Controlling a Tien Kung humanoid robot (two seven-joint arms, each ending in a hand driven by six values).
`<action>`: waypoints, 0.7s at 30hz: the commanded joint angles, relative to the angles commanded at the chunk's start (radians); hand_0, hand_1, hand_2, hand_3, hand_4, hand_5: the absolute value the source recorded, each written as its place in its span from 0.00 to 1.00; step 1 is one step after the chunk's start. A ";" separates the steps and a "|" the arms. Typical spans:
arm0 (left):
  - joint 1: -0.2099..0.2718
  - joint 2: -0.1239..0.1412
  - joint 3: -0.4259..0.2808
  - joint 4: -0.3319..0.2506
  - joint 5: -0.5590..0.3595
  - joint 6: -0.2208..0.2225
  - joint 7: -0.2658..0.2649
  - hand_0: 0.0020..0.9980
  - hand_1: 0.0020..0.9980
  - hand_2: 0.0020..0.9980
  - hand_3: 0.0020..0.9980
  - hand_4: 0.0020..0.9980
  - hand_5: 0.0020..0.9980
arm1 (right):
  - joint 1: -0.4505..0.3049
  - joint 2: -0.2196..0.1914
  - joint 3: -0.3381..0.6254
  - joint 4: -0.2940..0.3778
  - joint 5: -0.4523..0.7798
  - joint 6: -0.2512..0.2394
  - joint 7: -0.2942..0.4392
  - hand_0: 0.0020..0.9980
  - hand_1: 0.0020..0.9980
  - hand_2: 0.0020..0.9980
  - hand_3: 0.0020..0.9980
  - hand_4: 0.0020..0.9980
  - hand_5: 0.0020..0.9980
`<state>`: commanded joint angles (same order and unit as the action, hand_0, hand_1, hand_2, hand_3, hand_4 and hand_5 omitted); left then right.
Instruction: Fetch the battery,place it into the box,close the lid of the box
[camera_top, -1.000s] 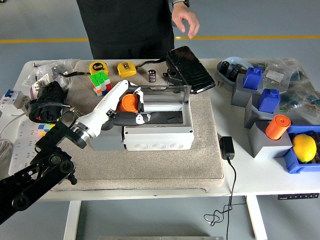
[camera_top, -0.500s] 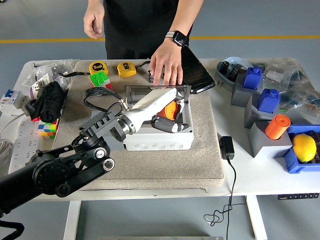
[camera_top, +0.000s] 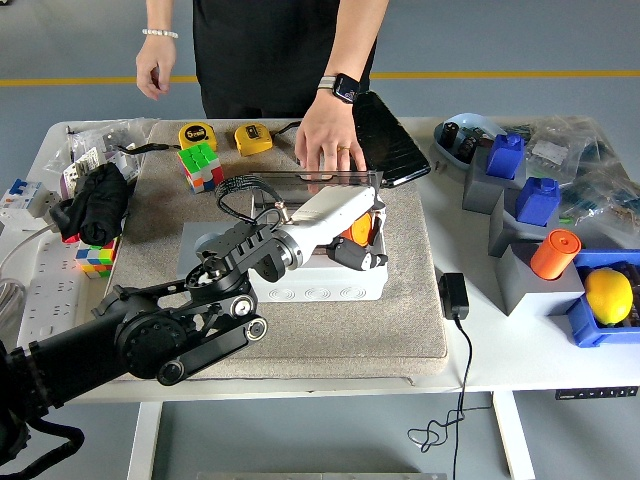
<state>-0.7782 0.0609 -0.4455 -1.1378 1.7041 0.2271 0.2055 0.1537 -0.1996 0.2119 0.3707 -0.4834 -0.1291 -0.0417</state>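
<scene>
My left robot hand (camera_top: 352, 232) grips the orange battery (camera_top: 358, 229), low over the right side of the grey box (camera_top: 318, 283). Risk: the person's hand (camera_top: 326, 140) rests on the far rim; releasing askew leaves the battery tilted, blocking the lid (camera_top: 385, 137).

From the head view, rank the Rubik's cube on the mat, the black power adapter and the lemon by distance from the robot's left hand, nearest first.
Measured from the left hand, over the grey box:
1. Black power adapter, on the table just right of the mat.
2. Rubik's cube, far left on the mat; a good deal farther.
3. Lemon, in the blue bin at the far right, clearly farthest.
</scene>
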 joint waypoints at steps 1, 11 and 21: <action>-0.002 -0.005 0.002 0.007 0.007 0.001 0.010 0.03 0.05 0.12 0.27 1.00 0.10 | 0.000 0.000 0.000 0.001 -0.001 0.000 0.000 0.71 0.68 0.68 0.64 1.00 0.57; -0.009 -0.026 0.013 0.034 0.071 0.000 0.061 0.07 0.08 0.14 0.29 1.00 0.25 | 0.002 -0.002 0.002 0.004 -0.007 -0.001 0.001 0.72 0.68 0.68 0.64 1.00 0.57; -0.010 -0.028 -0.006 0.053 0.058 -0.040 0.084 0.10 0.11 0.17 0.30 1.00 0.34 | -0.001 -0.001 0.005 0.010 -0.016 -0.001 0.002 0.72 0.68 0.68 0.65 1.00 0.57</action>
<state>-0.7885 0.0327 -0.4515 -1.0849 1.7620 0.1876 0.2896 0.1529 -0.2008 0.2166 0.3805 -0.4991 -0.1298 -0.0399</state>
